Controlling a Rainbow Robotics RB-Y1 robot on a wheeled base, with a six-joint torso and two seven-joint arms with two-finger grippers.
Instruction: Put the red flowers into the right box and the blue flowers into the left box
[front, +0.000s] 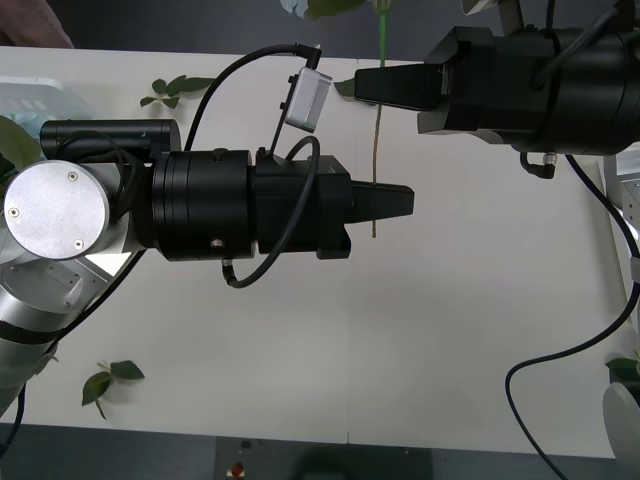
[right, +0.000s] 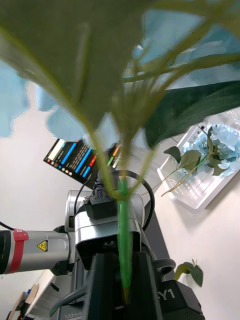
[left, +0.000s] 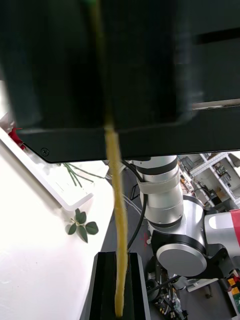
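A blue flower's long green stem (front: 377, 140) hangs upright over the middle of the table, its pale blue head and big leaves (right: 165, 30) close to the right wrist camera. My right gripper (front: 380, 85) is starting to open around the upper stem. Lower down, my left gripper (front: 385, 200) is shut on the same stem (left: 116, 200). The left box (right: 200, 195) holds blue flowers (right: 222, 140); its edge shows at the far left (front: 25, 95). The right box (left: 55, 190) holds a red flower (left: 15, 136) and green stems; its corner shows at the right edge (front: 628, 185).
Loose green leaf sprigs lie on the white table, one at the back left (front: 175, 90) and one near the front left (front: 110, 378). Another sprig (left: 82, 227) lies just beside the right box. Black cables loop around both arms.
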